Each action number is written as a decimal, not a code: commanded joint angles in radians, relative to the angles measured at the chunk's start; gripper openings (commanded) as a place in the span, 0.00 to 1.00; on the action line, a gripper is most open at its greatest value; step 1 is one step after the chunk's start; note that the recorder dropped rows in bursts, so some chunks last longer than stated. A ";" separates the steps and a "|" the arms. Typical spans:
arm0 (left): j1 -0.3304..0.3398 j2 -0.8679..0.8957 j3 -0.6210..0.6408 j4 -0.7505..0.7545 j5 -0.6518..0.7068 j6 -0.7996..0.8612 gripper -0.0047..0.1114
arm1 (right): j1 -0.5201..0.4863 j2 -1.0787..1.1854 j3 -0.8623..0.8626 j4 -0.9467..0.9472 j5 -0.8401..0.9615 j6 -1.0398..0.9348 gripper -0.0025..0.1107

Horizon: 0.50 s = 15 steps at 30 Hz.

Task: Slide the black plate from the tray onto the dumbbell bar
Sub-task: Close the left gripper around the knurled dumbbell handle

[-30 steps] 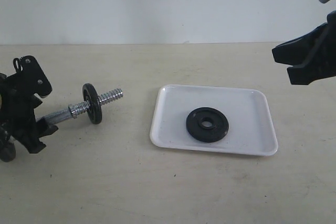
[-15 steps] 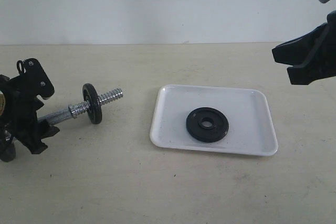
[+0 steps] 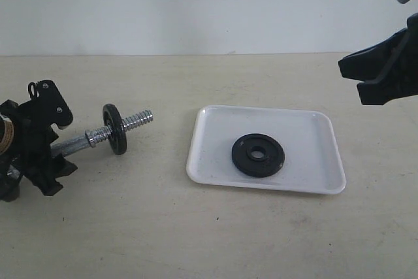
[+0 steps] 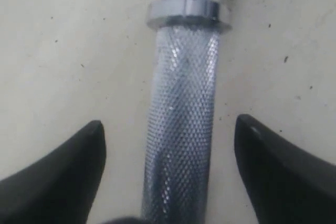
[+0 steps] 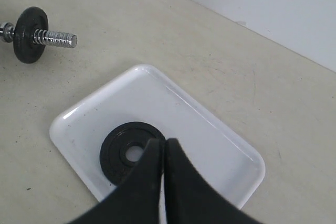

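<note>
The black plate (image 3: pixel 258 155) lies flat in the white tray (image 3: pixel 307 132), a little left of the tray's middle. The dumbbell bar (image 3: pixel 134 122) rests on the table at the left, carrying one black disc (image 3: pixel 116 129) and a chrome collar. My left gripper (image 3: pixel 56 146) stands open astride the bar's knurled handle (image 4: pixel 181 129), its fingers (image 4: pixel 63 177) apart from the metal on both sides. My right gripper (image 3: pixel 349 73) hangs high at the right, shut and empty; in the right wrist view its tips (image 5: pixel 163 143) overlap the plate (image 5: pixel 118 156) and tray (image 5: pixel 210 135).
A pale wall closes the back of the beige table (image 3: pixel 215 227). The bar's threaded end (image 5: pixel 55 38) points towards the tray, with bare tabletop between them.
My left gripper has turned and dropped slightly around the bar's handle. The bar, the plate, the tray and my right gripper have stayed put.
</note>
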 commanded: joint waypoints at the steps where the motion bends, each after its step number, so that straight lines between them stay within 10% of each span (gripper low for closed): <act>1: -0.008 0.010 -0.016 -0.006 0.006 -0.003 0.59 | 0.001 0.001 -0.008 0.005 0.001 0.001 0.02; 15: -0.008 0.078 -0.035 -0.006 -0.018 0.002 0.59 | 0.001 0.001 -0.008 0.005 -0.007 0.003 0.02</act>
